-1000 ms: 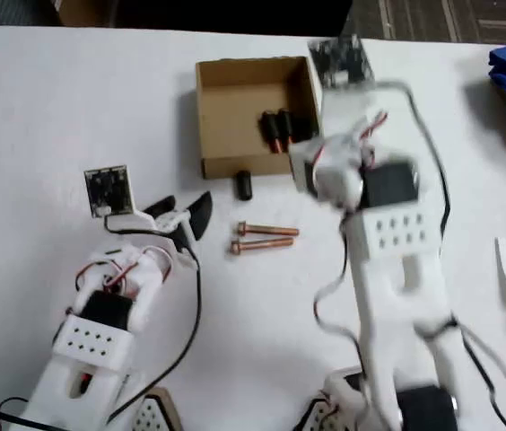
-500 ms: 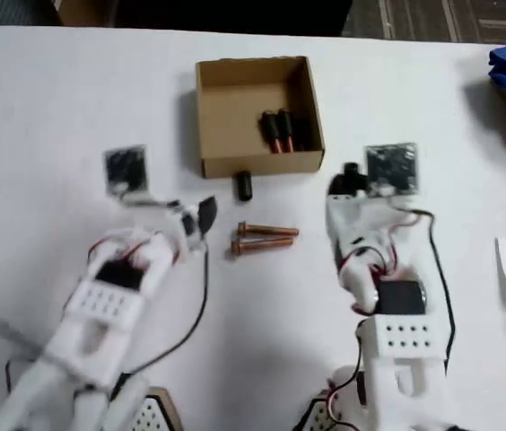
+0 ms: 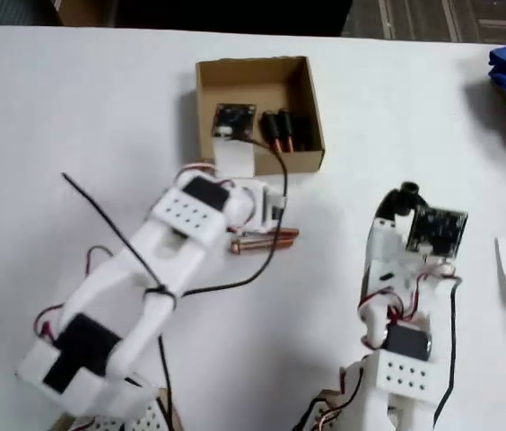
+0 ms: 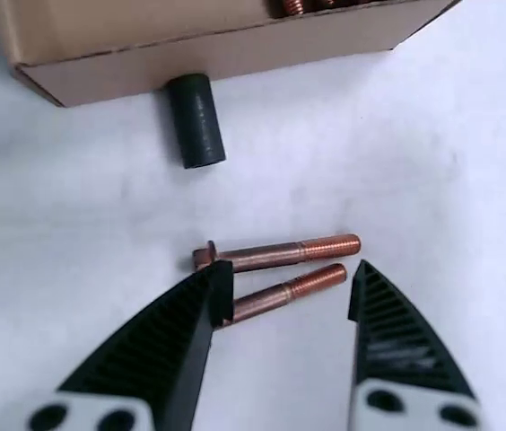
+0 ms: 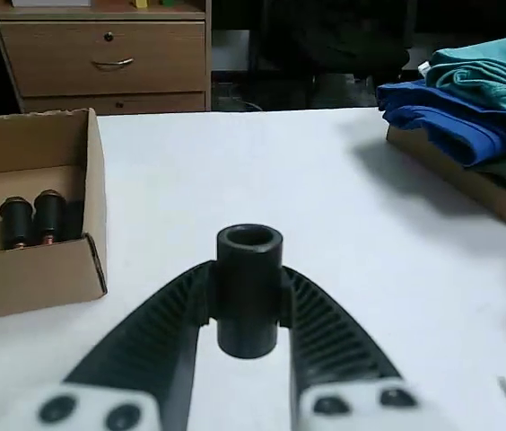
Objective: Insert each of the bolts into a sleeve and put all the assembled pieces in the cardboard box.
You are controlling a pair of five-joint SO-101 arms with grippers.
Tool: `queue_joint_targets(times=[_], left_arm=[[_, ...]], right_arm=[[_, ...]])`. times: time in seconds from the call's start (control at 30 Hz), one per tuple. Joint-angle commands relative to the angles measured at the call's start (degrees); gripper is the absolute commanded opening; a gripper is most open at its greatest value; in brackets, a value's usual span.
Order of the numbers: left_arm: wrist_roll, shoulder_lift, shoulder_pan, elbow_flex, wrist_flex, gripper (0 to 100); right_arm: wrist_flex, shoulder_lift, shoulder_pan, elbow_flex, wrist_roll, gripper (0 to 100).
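Swung in from the white tabletop's (image 3: 74,108) left side, the left gripper (image 4: 291,278) hangs with fingers apart over two copper bolts (image 4: 280,253) lying before the brown cardboard box (image 3: 201,108), while the right gripper (image 5: 247,292), drawn back toward the near edge, clamps a black cylindrical sleeve (image 5: 249,251) upright

Bright, even overhead light nearly washes out the white table (image 3: 74,108) in the high view; shadows are soft and short; the room at 12 o'clock is dark. Left wrist view — faint grey shade beside the lying sleeve (image 4: 196,119), the bolts (image 4: 275,253) and the cardboard box (image 4: 235,45) wall. Right wrist view — a pale sheen on the held sleeve (image 5: 248,296); dim room behind.
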Motion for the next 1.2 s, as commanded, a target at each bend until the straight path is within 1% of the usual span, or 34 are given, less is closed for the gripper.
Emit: queue_joint_targets(times=[0.0,0.1,0.23,0.37,0.5,0.6,0.87,1.03,1.17], left_arm=[[5.36,2.99,0.88,-6.55,0.97,23],[10.29,6.68,-0.35,-9.54,1.05,23],[18.46,11.08,-1.32,-10.59,1.14,23],[23.21,12.22,-0.88,-10.68,5.71,23],[23.30,12.22,-1.14,-10.68,10.37,23],[23.30,12.31,-0.97,-10.68,10.81,23],[23.47,12.84,0.26,-11.12,3.16,23],[23.47,14.33,3.34,-11.47,3.08,23],[23.56,18.73,3.87,-11.56,3.08,23]], right_arm=[[-3.91,-6.73,0.84,4.40,-0.44,2.0],[-1.89,-11.12,1.19,5.80,-1.05,2.0],[0.04,-14.20,1.80,5.80,-9.23,2.0],[0.92,-14.90,1.54,5.80,-10.73,2.0],[0.92,-14.90,1.36,5.80,-10.90,2.0],[1.01,-14.90,1.36,5.80,-10.90,2.0],[1.10,-14.90,1.36,5.80,-10.90,2.0],[1.10,-14.90,1.36,5.80,-10.90,2.0],[1.10,-14.90,1.45,5.80,-10.90,2.0]])
